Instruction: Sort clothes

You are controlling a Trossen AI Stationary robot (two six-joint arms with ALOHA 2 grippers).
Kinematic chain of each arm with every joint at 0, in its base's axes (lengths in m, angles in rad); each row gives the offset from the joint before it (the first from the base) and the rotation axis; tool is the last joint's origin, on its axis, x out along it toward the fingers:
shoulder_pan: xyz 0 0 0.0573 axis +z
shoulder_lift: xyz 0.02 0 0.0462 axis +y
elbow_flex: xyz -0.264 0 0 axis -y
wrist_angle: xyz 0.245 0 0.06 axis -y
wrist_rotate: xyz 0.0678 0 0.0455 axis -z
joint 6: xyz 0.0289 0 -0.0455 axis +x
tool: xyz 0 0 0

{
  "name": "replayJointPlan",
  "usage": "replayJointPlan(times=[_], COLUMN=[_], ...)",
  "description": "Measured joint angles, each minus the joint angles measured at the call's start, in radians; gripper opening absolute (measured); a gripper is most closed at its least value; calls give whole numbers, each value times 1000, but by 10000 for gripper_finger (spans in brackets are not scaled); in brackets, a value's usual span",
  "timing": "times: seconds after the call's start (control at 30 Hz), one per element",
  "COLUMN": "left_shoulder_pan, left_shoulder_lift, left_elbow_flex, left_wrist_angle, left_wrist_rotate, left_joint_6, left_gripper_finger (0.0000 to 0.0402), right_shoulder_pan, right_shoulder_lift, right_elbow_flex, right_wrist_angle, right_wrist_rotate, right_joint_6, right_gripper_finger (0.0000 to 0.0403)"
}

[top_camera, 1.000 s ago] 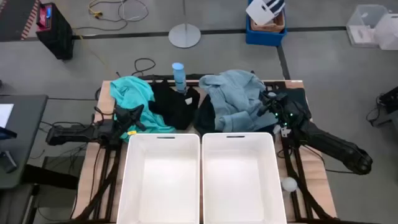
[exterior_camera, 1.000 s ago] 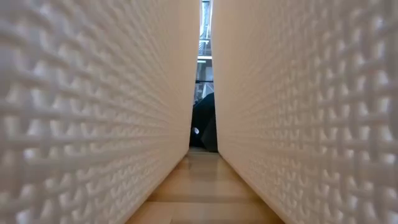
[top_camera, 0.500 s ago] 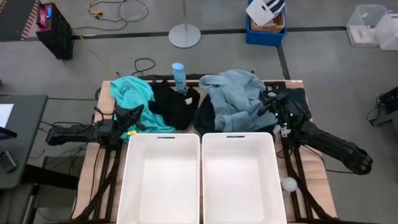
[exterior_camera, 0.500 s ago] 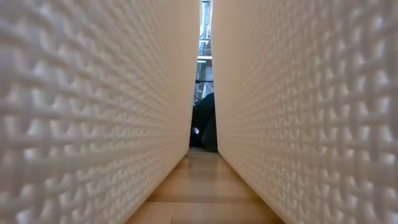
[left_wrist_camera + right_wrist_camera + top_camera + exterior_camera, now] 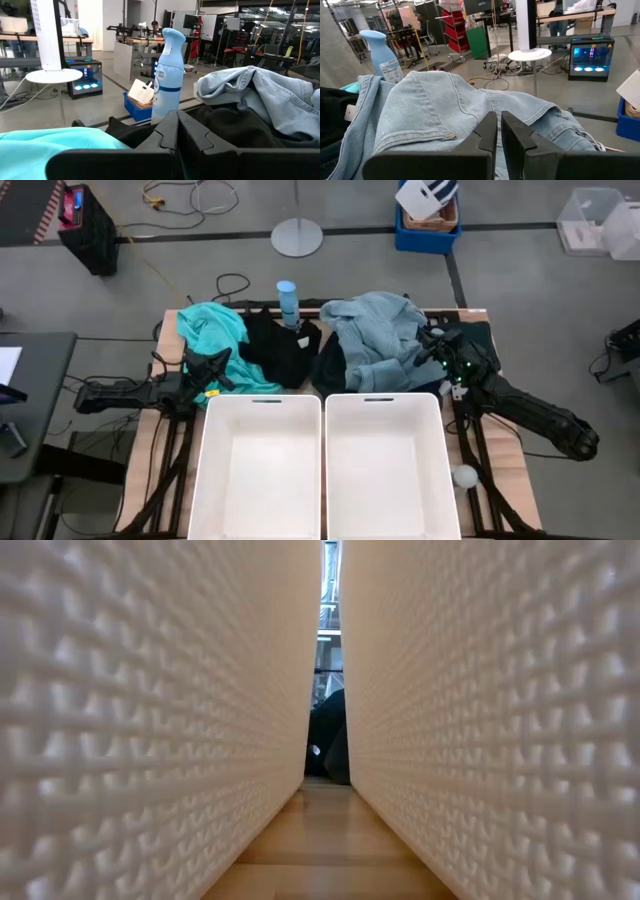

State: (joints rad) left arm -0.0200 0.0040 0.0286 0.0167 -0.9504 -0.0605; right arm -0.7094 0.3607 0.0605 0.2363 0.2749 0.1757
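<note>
The clothes lie in a row along the table's far side: a turquoise garment (image 5: 212, 330) at the left, a black one (image 5: 280, 350) in the middle, and a pale grey-blue denim one (image 5: 378, 335) at the right over dark cloth (image 5: 475, 340). No white garment shows. My left gripper (image 5: 222, 360) is shut beside the turquoise garment's near edge (image 5: 50, 142), its fingers (image 5: 167, 131) pointing toward the black garment (image 5: 235, 127). My right gripper (image 5: 430, 352) is slightly open at the denim's right side, its fingers (image 5: 487, 131) low over the denim (image 5: 445, 112). I cannot tell whether either touches cloth.
Two white plastic bins (image 5: 262, 465) (image 5: 385, 465) stand side by side at the table's near half; their walls (image 5: 150, 720) fill the low view, with black cloth (image 5: 330, 735) in the gap. A slim blue bottle (image 5: 287, 302) stands upright at the far edge behind the black garment.
</note>
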Motion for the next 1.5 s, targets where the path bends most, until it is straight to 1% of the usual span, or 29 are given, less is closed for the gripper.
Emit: replayJointPlan(times=[0.13,0.2,0.3,0.4,0.47,0.53,0.6,0.67,0.7,0.87,1.03,1.17,1.23,1.27,1.37,1.5], left_shoulder_pan=[0,0,0,0,0,0,0,0,0,0,0,0,0,0,0,0], left_shoulder_lift=[0,0,0,0,1,0,2,0,-1,0,1,1,1,1,1,1], left_elbow_flex=[0,0,0,0,2,8,17,27,28,29,29,29,30,30,30,31], left_wrist_angle=[0,0,2,60,161,243,326,435,471,528,498,503,515,519,519,519], left_wrist_rotate=[0,0,0,9,37,42,60,61,60,57,90,121,140,147,150,151], left_joint_6=[0,0,18,50,-21,-142,-267,-345,-370,-534,-587,-604,-599,-592,-580,-580], left_gripper_finger=[0,0,0,0,0,0,0,0,0,0,0,0,0,0,0,0], right_shoulder_pan=[0,3,0,5,10,15,17,16,16,16,16,16,15,15,15,16], right_shoulder_lift=[0,0,-1,-2,-2,-1,9,24,34,147,313,446,505,531,607,671], right_elbow_flex=[0,0,0,27,57,87,133,195,227,405,556,668,732,763,849,933], right_wrist_angle=[7,10,65,117,164,230,295,293,278,137,-50,-223,-275,-306,-392,-412], right_wrist_rotate=[-1,-5,-12,-41,-100,-165,-185,-201,-202,-223,-319,-433,-505,-525,-553,-580], right_joint_6=[15,86,219,377,405,408,412,412,412,410,373,373,354,344,282,212], right_gripper_finger=[45,45,45,45,45,45,45,45,45,45,45,45,45,45,45,45])
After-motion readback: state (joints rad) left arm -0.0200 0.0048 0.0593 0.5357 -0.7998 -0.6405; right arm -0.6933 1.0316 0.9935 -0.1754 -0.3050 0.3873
